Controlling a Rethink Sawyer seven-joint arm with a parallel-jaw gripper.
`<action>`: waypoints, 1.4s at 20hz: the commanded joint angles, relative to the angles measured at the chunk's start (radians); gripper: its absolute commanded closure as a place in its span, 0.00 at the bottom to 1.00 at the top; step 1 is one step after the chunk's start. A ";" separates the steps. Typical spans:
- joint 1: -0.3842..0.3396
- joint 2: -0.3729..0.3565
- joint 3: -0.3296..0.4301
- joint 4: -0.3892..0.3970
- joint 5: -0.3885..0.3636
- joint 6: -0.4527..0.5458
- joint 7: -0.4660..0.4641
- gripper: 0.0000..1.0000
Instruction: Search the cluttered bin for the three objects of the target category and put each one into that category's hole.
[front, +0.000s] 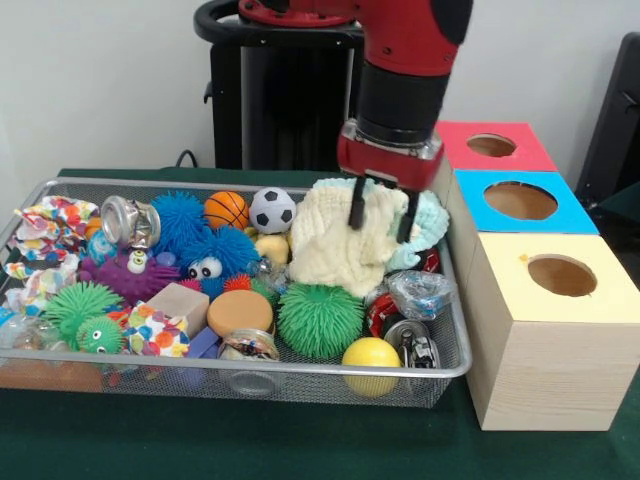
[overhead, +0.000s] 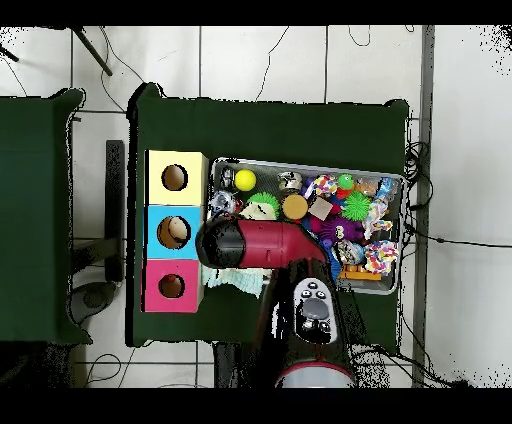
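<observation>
Two dark fingers (front: 356, 212) of the gripper (front: 382, 216) hang spread apart over the cream knitted cloth (front: 345, 245) at the far right of the cluttered bin (front: 300, 371).

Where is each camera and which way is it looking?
Front view: across the table, facing the robot; it sees the bin and three boxes; the arm comes from above, end effector open over a cream cloth.
Overhead view: above the table, looking straight down; the arm reaches up from the base at the bottom.
Both show the bin, boxes and arm.
</observation>
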 joint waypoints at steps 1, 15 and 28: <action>-0.096 -0.132 0.132 -0.070 0.016 0.294 -0.158 0.00; -0.200 -0.111 0.218 -0.137 -0.084 0.287 -0.223 0.00; -0.400 -0.017 0.314 -0.149 -0.230 0.213 -0.332 0.00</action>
